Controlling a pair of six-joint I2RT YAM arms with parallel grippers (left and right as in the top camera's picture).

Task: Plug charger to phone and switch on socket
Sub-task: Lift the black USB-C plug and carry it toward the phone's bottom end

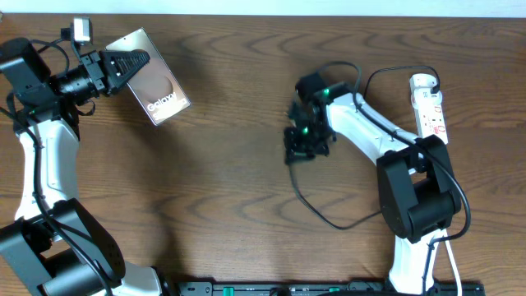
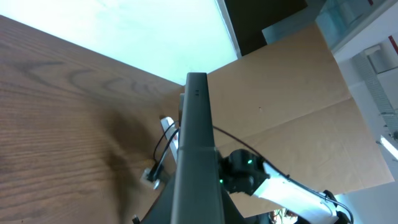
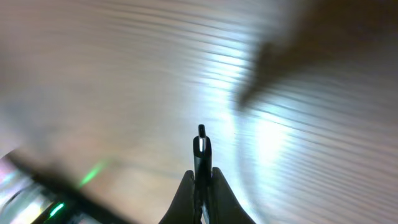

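The left gripper point(image 1: 131, 62) clamps the phone point(image 1: 160, 92) by its edge, the right gripper point(image 3: 200, 175) pinches the charger point(image 3: 201, 142) tip; risk: thin plug pivots in the pinch and misses the port.

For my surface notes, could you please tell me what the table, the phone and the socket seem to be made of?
The table: wood or wood-look laminate, matte, with visible grain. The phone: likely glass-fronted, its tan face smooth with printed lettering. The socket: seemingly moulded plastic, plain white, rounded end.

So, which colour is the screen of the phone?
Brownish-tan, with white lettering on it. The phone shows best in the overhead view.
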